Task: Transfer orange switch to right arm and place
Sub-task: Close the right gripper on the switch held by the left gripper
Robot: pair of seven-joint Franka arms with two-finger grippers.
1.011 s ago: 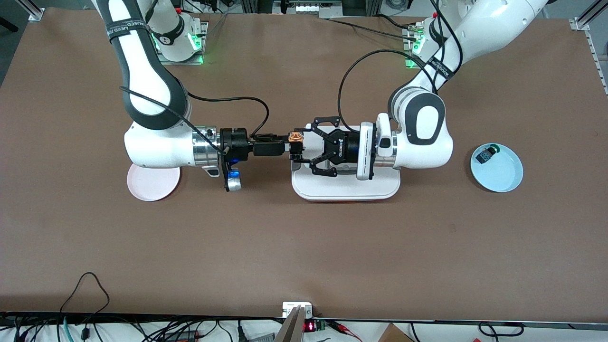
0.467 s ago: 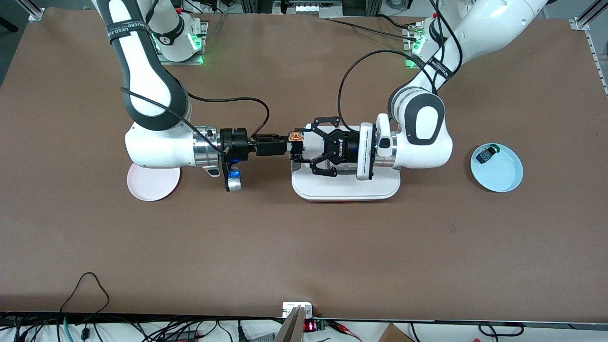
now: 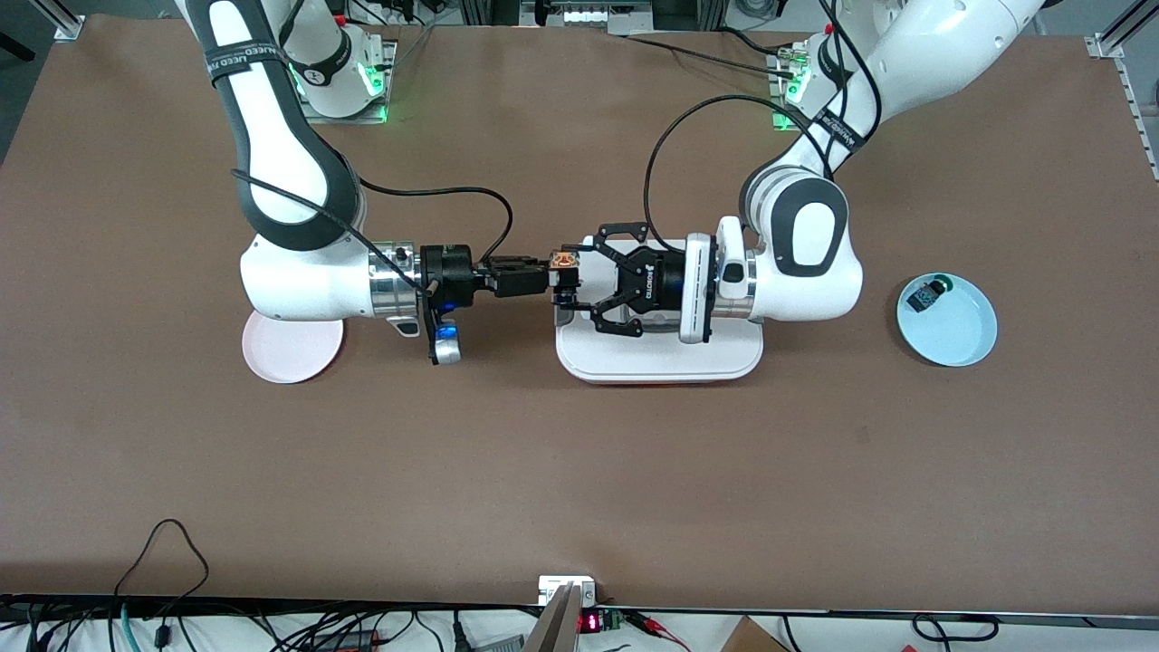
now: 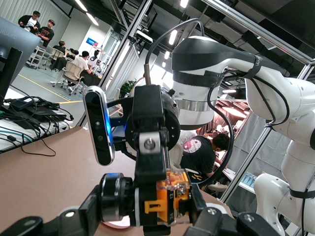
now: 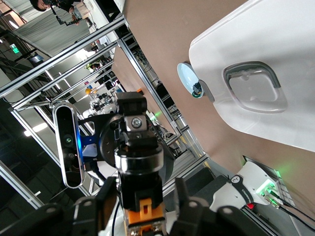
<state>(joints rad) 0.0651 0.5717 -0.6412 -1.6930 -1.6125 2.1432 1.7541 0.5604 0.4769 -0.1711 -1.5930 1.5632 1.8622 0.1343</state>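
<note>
While both arms meet horizontally above the brown worktop (image 3: 579,471), the chunky switch with the black round knob and the boxy orange block (image 3: 564,263) hangs over the edge of the white rectangular tray (image 3: 658,359). The left gripper (image 3: 572,279) has its open-frame jaws clamped on the switch. The right gripper (image 3: 549,277) touches the switch; whether its slim jaws have closed on it I cannot tell.
</note>
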